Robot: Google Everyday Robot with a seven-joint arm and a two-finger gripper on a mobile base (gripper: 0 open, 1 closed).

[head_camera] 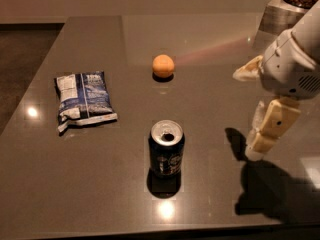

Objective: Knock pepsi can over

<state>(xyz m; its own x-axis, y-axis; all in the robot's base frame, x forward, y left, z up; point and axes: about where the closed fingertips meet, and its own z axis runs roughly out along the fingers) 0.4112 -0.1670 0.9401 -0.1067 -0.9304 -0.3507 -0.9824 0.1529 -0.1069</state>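
Desk (210, 49), free room: we note bare surface between the upright pepsi can (167, 149) and the tool (265, 129), which hangs to the can's right, apart from it. A bare strip runs from the can to the desk's near edge.

Obstacles:
- Orange (163, 65), behind the can, well apart.
- Snack bag (84, 100), flat to its left, apart.

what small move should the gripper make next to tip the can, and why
Probably slide the gripper left toward the can. The can stands upright and untouched, and the gripper hangs off to its right with a gap between them, so closing that gap looks like the next step before any push.
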